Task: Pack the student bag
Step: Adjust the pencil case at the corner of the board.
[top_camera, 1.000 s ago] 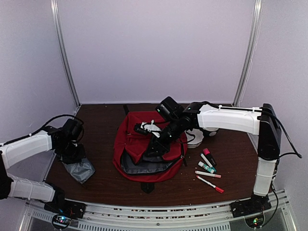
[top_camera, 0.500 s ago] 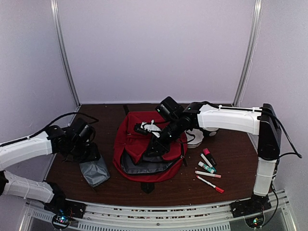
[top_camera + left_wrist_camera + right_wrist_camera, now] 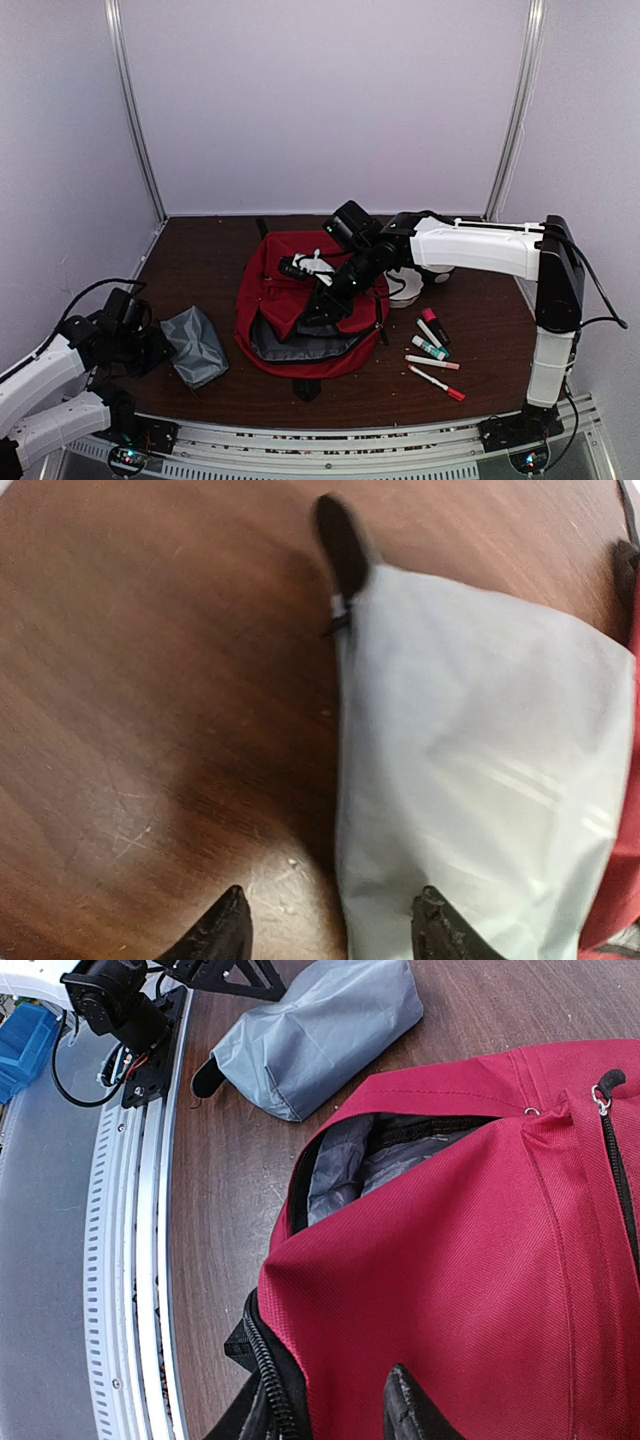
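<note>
Top external view: the bag lies flat in the middle of the worktop, with its mouth toward the arms and its grey lining showing. It is soft cloth, so I judge it light but floppy. The mouth would sag shut unless held, and the whole bag may slide on the smooth wood if pushed. The best hold looks to be the stitched rim by the zip, where the cloth is doubled. The right fingers stand part open about that rim with red fabric between them, which props the mouth open.

The pouch lies just left of the bag; I cannot tell whether they touch. It looks soft too and likely to crumple, so it is best taken across its middle or by its black tab. The left fingers stand apart at its end, holding nothing.

The markers lie loose to the right of the bag. They look small, hard and apt to roll.
</note>
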